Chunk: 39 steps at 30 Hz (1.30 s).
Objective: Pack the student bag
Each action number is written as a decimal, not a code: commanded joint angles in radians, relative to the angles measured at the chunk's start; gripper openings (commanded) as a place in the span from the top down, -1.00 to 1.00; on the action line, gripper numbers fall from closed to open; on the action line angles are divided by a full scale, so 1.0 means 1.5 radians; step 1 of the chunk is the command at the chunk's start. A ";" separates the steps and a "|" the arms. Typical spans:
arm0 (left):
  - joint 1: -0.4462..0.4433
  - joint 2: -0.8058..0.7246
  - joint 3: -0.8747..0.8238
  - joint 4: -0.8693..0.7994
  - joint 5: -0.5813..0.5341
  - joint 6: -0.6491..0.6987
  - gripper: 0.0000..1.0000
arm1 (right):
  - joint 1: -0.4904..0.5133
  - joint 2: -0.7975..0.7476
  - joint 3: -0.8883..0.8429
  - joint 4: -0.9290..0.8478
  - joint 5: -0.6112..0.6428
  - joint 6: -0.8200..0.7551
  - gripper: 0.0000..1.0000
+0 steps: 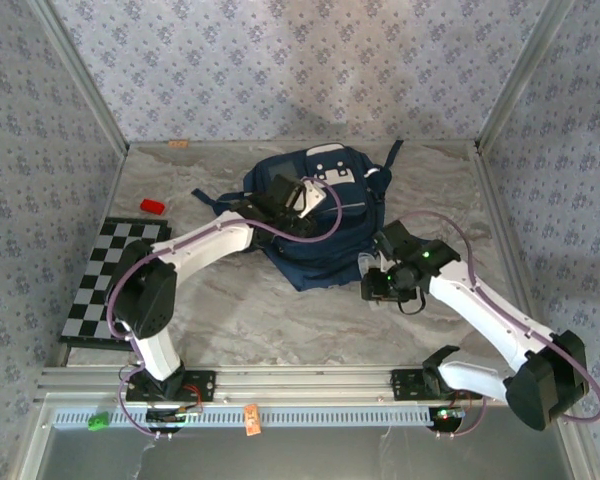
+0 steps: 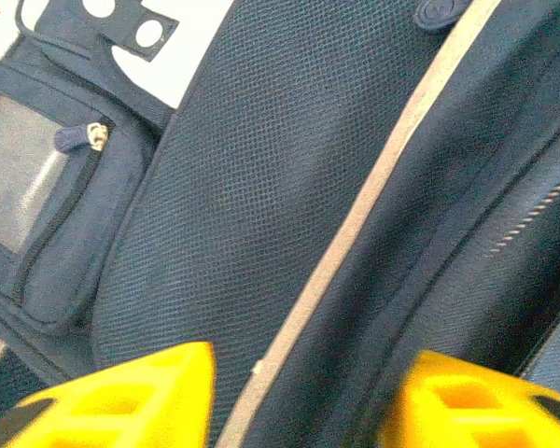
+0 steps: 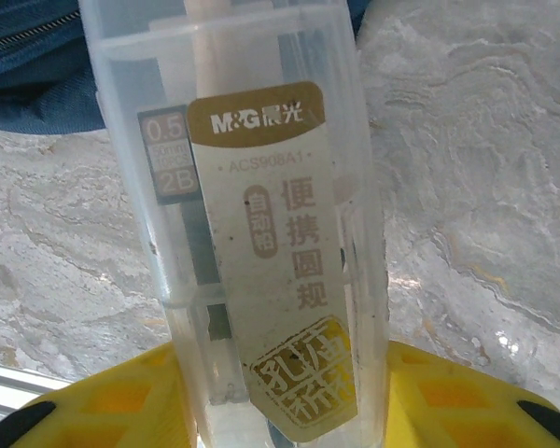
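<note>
As right fingers (image 3: 121,411) pinch clear case (image 3: 173,271), label (image 3: 289,243) legible

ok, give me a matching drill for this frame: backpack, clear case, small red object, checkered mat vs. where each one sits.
Things:
1. backpack
2. clear case
3. small red object
4. checkered mat

Places:
A. flat at the left edge of the table
B. gripped in the right claw
C. on the table just beyond the mat
D. mid-table, under the left claw

Pairs: 1-D, 2-B, 3-C, 4-A
</note>
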State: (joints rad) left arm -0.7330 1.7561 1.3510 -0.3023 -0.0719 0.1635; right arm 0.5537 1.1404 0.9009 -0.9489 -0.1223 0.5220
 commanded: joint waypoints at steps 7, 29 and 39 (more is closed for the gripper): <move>0.005 0.006 0.036 0.019 0.040 -0.041 1.00 | -0.010 0.058 0.075 0.026 -0.015 -0.019 0.13; -0.037 -0.055 0.083 0.067 0.103 -0.304 1.00 | -0.051 0.244 0.261 0.079 -0.010 -0.027 0.12; -0.034 -0.079 0.080 0.080 0.093 -0.348 1.00 | -0.059 0.377 0.348 0.135 0.075 0.030 -0.18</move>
State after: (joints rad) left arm -0.7856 1.7164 1.4155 -0.2714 0.0551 -0.3031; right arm 0.4690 1.6802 1.3895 -0.7757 -0.0723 0.5262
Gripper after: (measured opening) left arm 0.054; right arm 0.564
